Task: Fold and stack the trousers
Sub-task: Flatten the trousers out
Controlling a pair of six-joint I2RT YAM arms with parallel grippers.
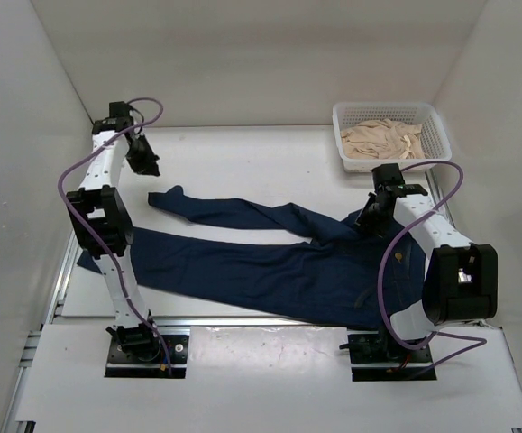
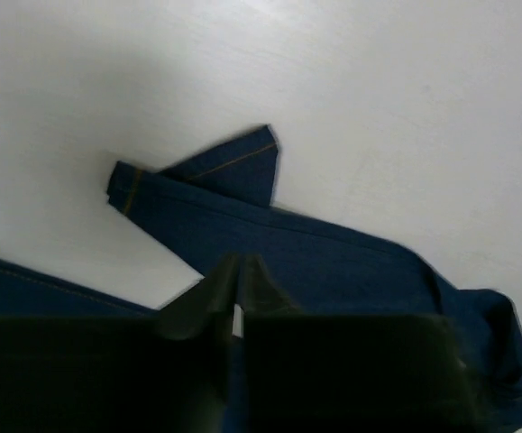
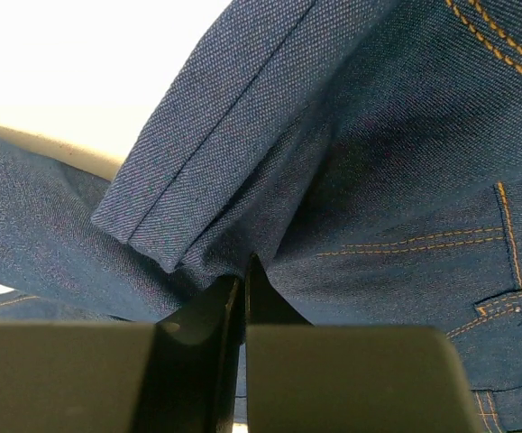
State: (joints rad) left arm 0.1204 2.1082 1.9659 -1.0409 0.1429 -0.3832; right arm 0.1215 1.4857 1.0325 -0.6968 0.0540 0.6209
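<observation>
The dark navy trousers [image 1: 270, 262] lie spread across the table, waist at the right and both legs running left. The far leg ends in a hem [image 2: 130, 185] with one corner folded over. My left gripper [image 1: 146, 167] is shut and empty, held above the table just beyond that far leg's end; in the left wrist view its fingertips [image 2: 238, 271] hang over the leg [image 2: 333, 262]. My right gripper [image 1: 366, 219] is at the crotch and waist area. In the right wrist view it [image 3: 242, 271] is shut on a raised fold of denim [image 3: 206, 180] beside an orange-stitched pocket [image 3: 504, 298].
A white mesh basket [image 1: 441, 126] holding beige cloth [image 1: 382, 140] stands at the back right, just behind the right gripper. White walls enclose the table on the left, back and right. A metal rail [image 1: 242, 322] runs along the near edge.
</observation>
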